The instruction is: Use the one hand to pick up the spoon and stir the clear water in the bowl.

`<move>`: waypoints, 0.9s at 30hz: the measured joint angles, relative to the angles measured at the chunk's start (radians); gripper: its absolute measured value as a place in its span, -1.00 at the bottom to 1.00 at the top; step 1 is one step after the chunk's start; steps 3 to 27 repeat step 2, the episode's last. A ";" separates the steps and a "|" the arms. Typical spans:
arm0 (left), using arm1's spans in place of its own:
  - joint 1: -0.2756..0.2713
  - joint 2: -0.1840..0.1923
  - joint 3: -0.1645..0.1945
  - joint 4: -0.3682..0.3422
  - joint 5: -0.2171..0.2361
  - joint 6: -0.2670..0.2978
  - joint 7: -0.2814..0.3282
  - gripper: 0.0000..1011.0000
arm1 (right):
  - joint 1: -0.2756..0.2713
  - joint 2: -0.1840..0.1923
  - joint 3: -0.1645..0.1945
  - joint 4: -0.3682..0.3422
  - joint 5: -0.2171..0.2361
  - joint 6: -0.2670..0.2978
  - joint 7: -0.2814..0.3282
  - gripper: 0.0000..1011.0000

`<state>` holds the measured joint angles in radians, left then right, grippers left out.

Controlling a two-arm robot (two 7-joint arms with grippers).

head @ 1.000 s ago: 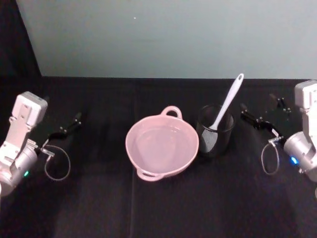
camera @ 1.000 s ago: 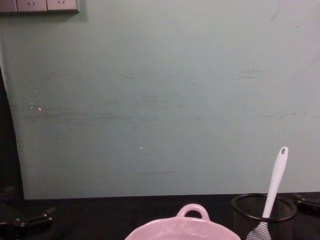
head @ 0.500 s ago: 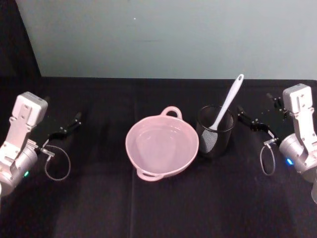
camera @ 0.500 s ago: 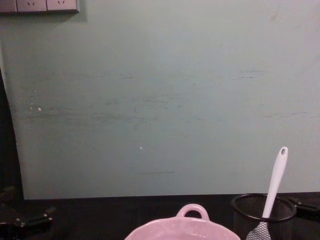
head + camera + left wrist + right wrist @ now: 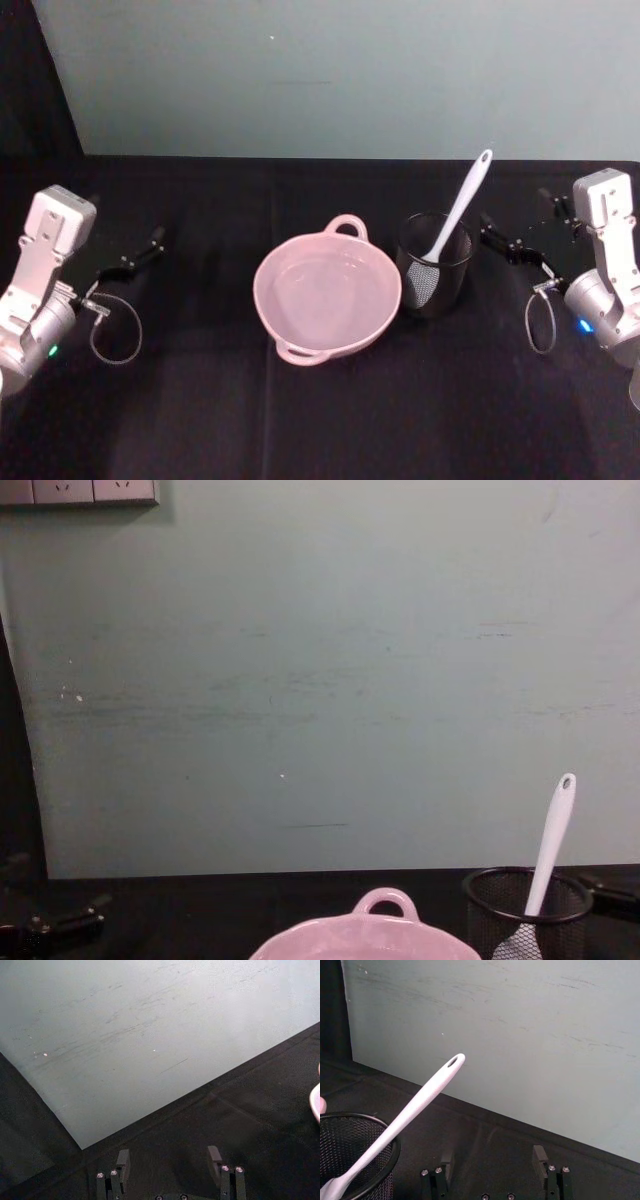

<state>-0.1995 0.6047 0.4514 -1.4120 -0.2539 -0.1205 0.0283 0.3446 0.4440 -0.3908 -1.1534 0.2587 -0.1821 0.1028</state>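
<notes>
Since one second ago the right gripper [image 5: 522, 232] has moved a little inward toward the mesh cup [image 5: 434, 264] and now stands just beside it, not touching; its fingers [image 5: 539, 1156] are spread apart and hold nothing; the left gripper [image 5: 140, 253] rests far at the left, its fingers also apart and empty; the spoon [image 5: 457, 214] leans in the mesh cup with the handle up to the right; the bowl [image 5: 327, 296] with clear water [image 5: 322, 292] sits just left of the cup on the black table [image 5: 200, 400].
</notes>
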 joint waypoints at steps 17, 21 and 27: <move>0.000 0.000 0.000 0.000 0.000 0.000 0.000 1.00 | 0.000 0.000 0.000 0.000 0.000 0.000 0.000 0.98; 0.000 0.000 0.000 0.000 0.000 0.000 0.000 1.00 | 0.000 0.000 0.000 0.000 0.000 0.000 0.000 0.98; 0.000 0.000 0.000 0.000 0.000 0.000 0.000 1.00 | 0.000 0.000 0.000 0.000 0.000 0.000 0.000 0.98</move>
